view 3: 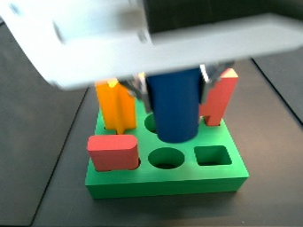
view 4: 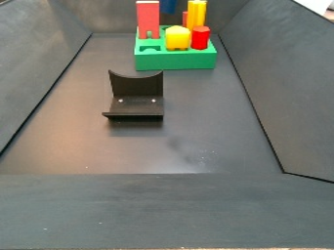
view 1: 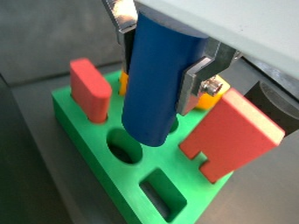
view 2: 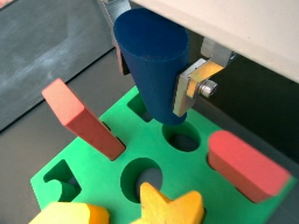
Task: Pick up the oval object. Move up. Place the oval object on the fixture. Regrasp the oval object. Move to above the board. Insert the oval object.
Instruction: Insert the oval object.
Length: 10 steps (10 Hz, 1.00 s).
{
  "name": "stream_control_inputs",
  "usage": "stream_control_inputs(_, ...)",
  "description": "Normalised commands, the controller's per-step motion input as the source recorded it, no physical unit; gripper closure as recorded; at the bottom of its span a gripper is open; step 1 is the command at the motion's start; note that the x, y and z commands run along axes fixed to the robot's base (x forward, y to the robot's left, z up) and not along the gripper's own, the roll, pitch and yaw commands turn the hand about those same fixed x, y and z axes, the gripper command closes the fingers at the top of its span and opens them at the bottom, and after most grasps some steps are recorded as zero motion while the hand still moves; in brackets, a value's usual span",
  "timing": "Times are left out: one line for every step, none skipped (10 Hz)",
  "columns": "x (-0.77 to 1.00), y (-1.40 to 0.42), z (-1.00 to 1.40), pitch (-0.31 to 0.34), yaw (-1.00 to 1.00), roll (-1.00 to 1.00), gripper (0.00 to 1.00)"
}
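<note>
My gripper (view 1: pixel 158 83) is shut on the oval object (view 1: pixel 152 87), a dark blue peg that hangs upright between the silver fingers (view 1: pixel 197 83). Both wrist views show the gripper (view 2: pixel 156 83) and the peg (view 2: pixel 152 61) directly over the green board (view 2: pixel 111 179). The peg's lower end sits just over an oval hole (view 2: pixel 183 137); whether it touches the hole I cannot tell. In a side view the gripper (view 3: pixel 178 89) holds the peg (view 3: pixel 175 106) over the board (view 3: pixel 119 182). The black fixture (view 4: pixel 135 95) stands alone mid-floor, well short of the board (view 4: pixel 177 61). The peg but not the gripper shows there.
Two salmon-red blocks (view 1: pixel 90 87) (view 1: pixel 232 131) stand in the board on either side of the peg. An orange star piece (view 2: pixel 167 206) and a yellow piece (view 2: pixel 65 214) fill other holes. A round hole (view 3: pixel 166 160) and a square hole (view 3: pixel 212 156) are open. Dark sloping walls (view 4: pixel 53 88) surround the floor.
</note>
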Motion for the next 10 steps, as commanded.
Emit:
stream_control_inputs(0.24,-0.04,-0.43,-0.159,0.23,0.35,1.0)
stream_control_inputs(0.25,-0.05,-0.43,-0.143,0.19,0.35,1.0)
stream_control_inputs(-0.02,-0.05,-0.05,-0.05,0.0,0.07,1.0)
stream_control_inputs(-0.09,0.0,-0.29,-0.01,0.0,0.06,1.0)
stream_control_inputs(-0.45,0.0,-0.53,0.0,0.0,0.23,1.0)
stream_control_inputs(-0.45,0.0,-0.61,0.0,0.0,0.23,1.0)
stream_control_inputs(-0.25,0.0,-0.35,0.0,0.0,0.05,1.0)
stream_control_inputs(0.0,-0.04,0.0,0.0,0.0,0.0,1.0)
stream_control_inputs(0.09,-0.26,-0.21,-0.033,-0.02,0.02,1.0)
stream_control_inputs(0.33,-0.22,-0.23,0.0,0.0,0.03,1.0)
